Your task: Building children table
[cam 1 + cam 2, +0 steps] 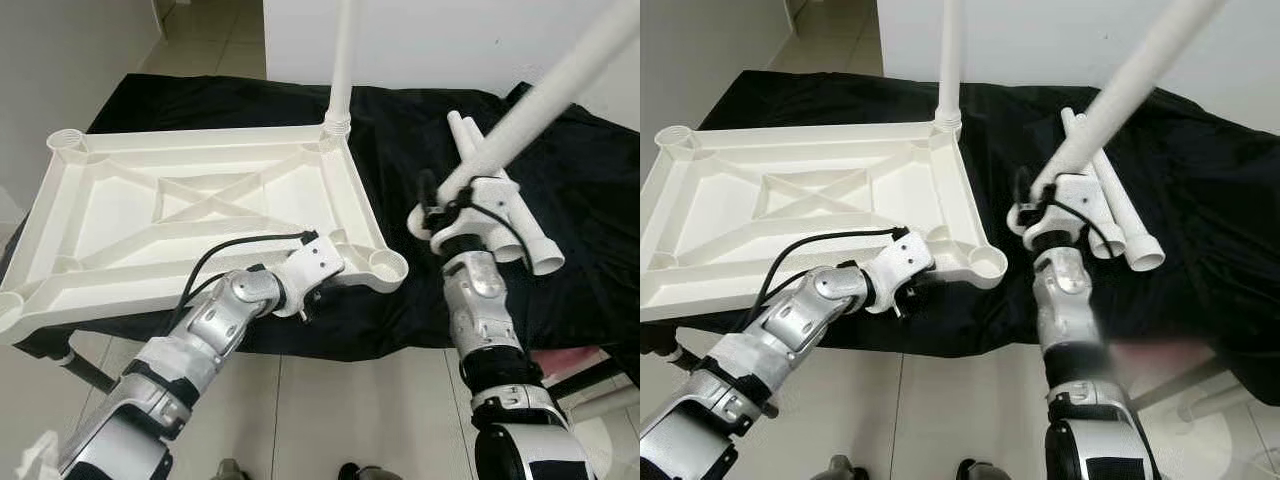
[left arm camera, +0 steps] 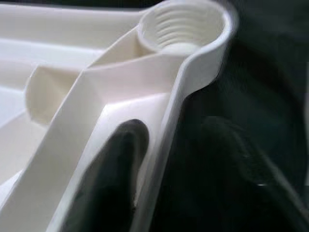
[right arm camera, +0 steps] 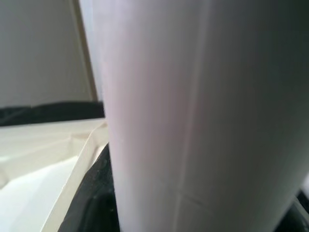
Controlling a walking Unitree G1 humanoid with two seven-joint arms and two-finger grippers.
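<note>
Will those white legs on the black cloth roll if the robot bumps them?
Probably. The spare legs are round tubes lying flat on the cloth, so a nudge could roll them. The soft cloth may slow them. They look stiff and hollow, likely light.

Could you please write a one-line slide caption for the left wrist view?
Left claw straddles the rim of the upturned white tabletop, just short of an empty threaded leg socket.

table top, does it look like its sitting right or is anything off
The upside-down table top rests on the black-covered surface. The left gripper straddles its near rim beside an empty leg socket. One leg stands in the far corner; nothing looks broken.
</note>
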